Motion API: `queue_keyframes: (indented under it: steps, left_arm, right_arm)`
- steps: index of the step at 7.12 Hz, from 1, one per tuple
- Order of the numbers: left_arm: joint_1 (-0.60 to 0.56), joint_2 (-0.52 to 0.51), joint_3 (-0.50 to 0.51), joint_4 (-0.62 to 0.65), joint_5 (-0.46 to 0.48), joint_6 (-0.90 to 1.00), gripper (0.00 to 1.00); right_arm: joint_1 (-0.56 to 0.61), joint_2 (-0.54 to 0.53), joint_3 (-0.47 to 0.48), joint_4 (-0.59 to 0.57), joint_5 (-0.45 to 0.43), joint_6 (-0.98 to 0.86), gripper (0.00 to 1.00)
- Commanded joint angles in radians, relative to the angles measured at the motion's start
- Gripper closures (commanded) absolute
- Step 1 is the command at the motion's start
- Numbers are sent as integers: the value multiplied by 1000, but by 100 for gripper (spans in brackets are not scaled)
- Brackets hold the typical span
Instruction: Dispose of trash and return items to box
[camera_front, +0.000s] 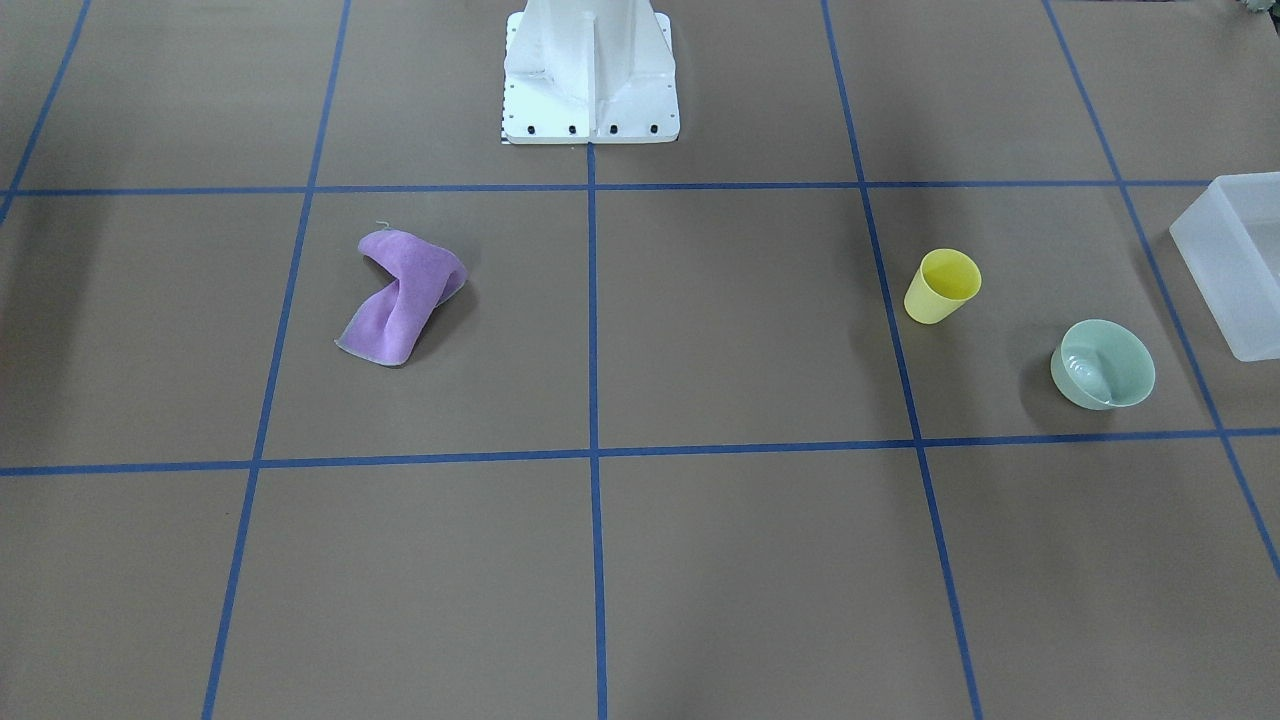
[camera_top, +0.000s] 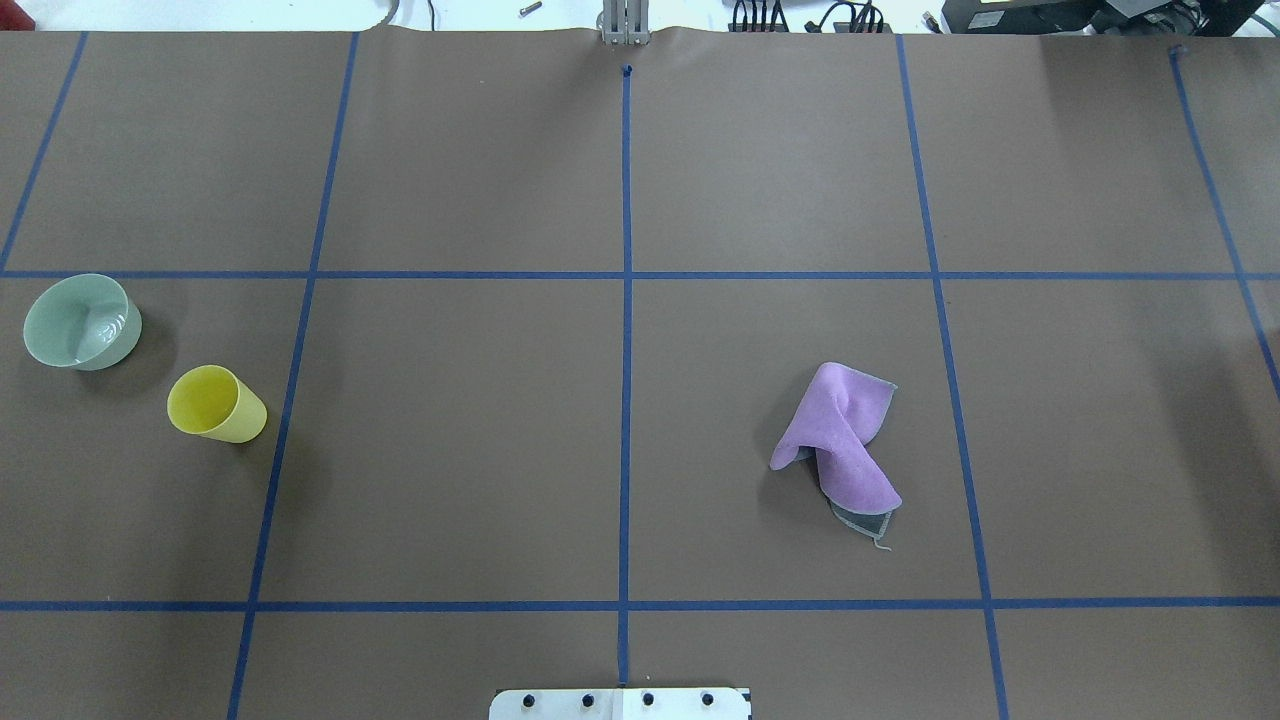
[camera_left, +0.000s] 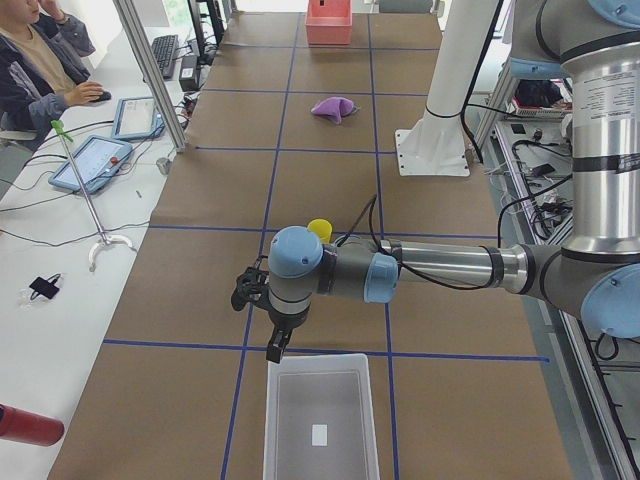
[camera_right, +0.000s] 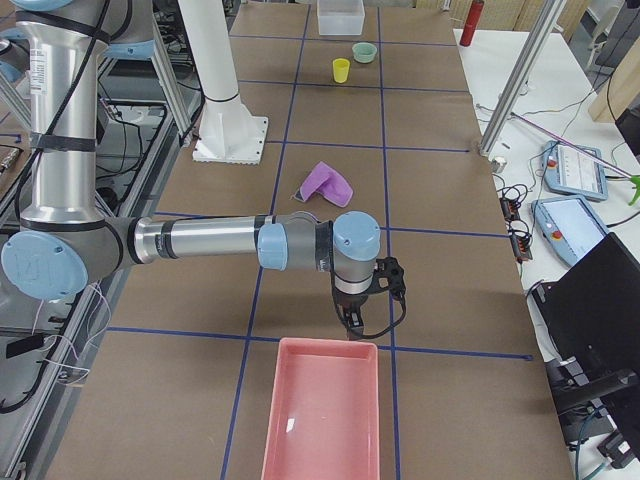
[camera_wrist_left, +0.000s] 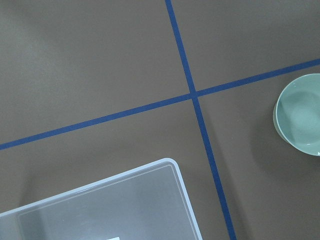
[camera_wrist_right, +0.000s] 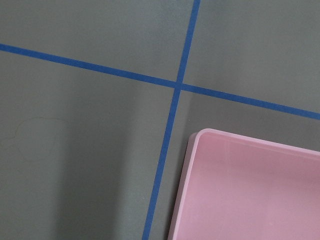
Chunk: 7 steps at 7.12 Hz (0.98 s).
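Note:
The yellow cup (camera_front: 942, 285) stands upright on the brown table, also seen as the cup (camera_top: 215, 403). Beside it sits the mint-green bowl (camera_front: 1103, 364), the bowl (camera_wrist_left: 300, 115) showing at the left wrist view's right edge. The frosted box (camera_left: 320, 420) is nearly empty at the table's left end, its corner the box (camera_wrist_left: 100, 210). My left gripper (camera_left: 274, 348) hangs over the table just short of the box; it is empty, but I cannot tell whether it is open or closed. My right gripper (camera_right: 350, 315) hangs just short of a pink tray (camera_right: 322, 410); it is empty too, and I cannot tell whether it is open or closed either. No fingers show in the wrist views.
A crumpled purple cloth (camera_top: 845, 440) lies on the robot's right half of the table. The white pedestal base (camera_front: 590, 75) stands at the robot's edge. A person sits at a side desk (camera_left: 60, 150) with tablets. Blue tape lines grid the table.

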Motion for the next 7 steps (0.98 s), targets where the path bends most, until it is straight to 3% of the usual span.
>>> queue_keyframes:
  steps: [1, 7]
  left_arm:
    - [-1, 22, -1, -58, -22, 18, 2]
    - [-1, 39, 3, -108, -15, 10, 2]
  right_arm:
    - [0, 0, 3, -1, 3, 0, 0]
    - [0, -13, -17, 0, 3, -17, 0]
